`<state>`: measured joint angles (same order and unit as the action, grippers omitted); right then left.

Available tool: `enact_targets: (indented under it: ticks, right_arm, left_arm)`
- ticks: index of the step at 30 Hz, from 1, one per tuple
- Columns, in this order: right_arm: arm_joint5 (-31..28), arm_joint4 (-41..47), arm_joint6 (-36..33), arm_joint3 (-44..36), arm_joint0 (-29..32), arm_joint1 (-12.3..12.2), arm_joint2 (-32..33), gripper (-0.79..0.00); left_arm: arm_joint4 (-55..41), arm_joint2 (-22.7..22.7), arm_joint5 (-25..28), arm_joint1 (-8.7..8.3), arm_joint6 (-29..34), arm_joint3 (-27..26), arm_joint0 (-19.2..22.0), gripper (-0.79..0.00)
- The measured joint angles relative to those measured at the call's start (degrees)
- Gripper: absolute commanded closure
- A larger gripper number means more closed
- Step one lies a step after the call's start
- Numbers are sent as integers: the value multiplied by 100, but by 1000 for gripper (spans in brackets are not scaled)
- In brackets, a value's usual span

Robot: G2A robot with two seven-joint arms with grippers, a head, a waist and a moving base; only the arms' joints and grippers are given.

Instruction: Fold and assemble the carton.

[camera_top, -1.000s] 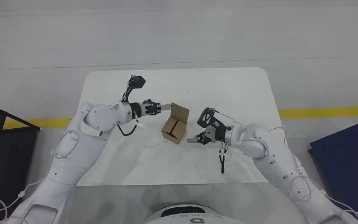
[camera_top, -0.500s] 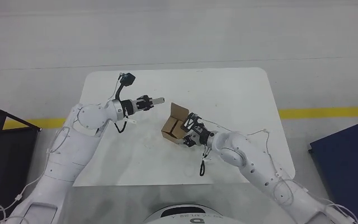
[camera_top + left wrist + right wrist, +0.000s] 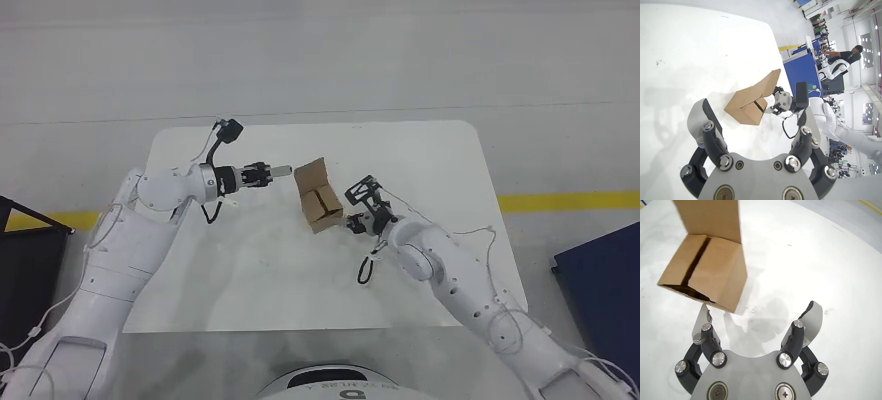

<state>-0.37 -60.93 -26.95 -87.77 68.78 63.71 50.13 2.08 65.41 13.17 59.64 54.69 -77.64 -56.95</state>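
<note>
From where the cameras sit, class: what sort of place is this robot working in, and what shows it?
Probably a robotics lab or factory-style hall: a yellow floor line runs past the white table, and the left wrist view shows blue partitions and another white robot at a bench.

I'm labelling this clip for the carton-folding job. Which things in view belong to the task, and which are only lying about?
Belongs to the job:
carton, one flap raised
left claw, open
right claw, open, close beside the carton

Just there:
white table, which the carton rests on
yellow floor line
blue cabinet, past the table's edge
</note>
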Motion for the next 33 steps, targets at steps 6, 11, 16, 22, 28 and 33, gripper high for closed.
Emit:
enact_targets:
  ticks: [6,11,16,22,28,33]
  right_arm:
    - [446,178,-24,491,-435,131,90,-785]
    - [422,433,140,632,-463,184,178,-785]
    - [148,623,129,272,-179,134,355,-785]
    - [182,614,130,299,-196,136,348,-785]
    - [181,614,130,299,-195,136,348,-785]
    - [-211,438,208,437,-175,110,432,-785]
  left_arm:
    - [-205,26,239,8,93,144,122,-785]
    - [-691,213,581,-12,223,267,127,-785]
    - [-855,304,633,-71,1003,246,79,-785]
    - [-849,301,632,-69,822,248,81,-785]
    - [-666,406,700,-79,522,367,-6,-785]
    - [-1419,531,1362,-2,-450,1079,-134,-785]
